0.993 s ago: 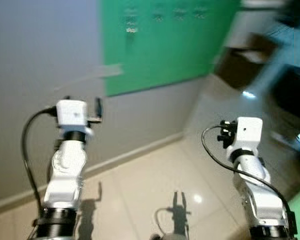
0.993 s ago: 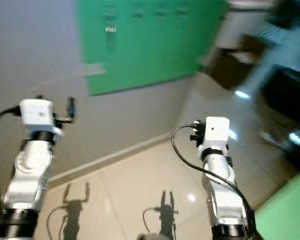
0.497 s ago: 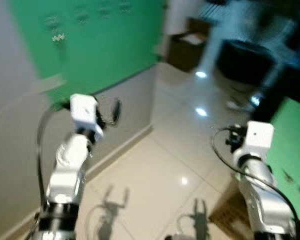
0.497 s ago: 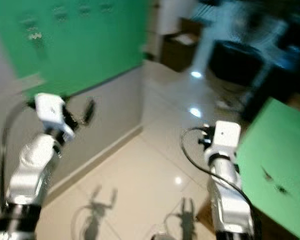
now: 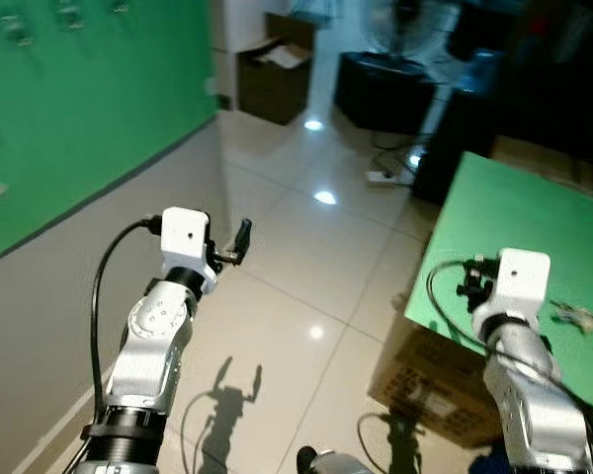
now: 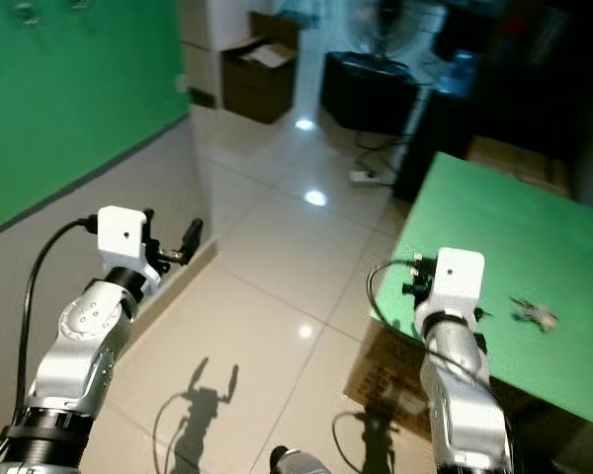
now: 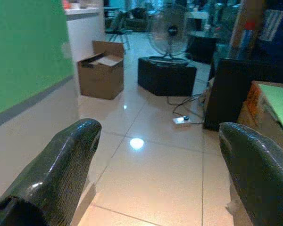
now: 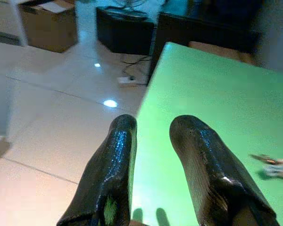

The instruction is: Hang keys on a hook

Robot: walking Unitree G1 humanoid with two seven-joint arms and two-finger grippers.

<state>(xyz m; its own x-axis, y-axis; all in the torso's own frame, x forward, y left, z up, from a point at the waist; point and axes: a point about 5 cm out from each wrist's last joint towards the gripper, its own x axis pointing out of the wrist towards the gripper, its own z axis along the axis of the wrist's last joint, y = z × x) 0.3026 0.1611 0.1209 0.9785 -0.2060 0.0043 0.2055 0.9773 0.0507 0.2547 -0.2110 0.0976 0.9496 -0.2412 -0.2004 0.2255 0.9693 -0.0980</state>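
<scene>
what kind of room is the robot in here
Probably a lived-in home room doubling as a test space: glossy tiled floor, an open cardboard box by the wall, a standing fan, and a green table with keys.

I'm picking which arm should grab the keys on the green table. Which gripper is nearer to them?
Right. The right gripper is raised over the green table, with the keys a little further to its right. The left gripper is out over the tiled floor by the wall, well away.

Quick count from where I'm standing: one bunch of keys [image 6: 534,314] on one green table [image 6: 494,227], two cardboard boxes, an open one [image 5: 274,67] by the wall and another [image 5: 435,380] under the table, one standing fan [image 7: 169,29], one power strip [image 7: 181,120], and my two grippers.
</scene>
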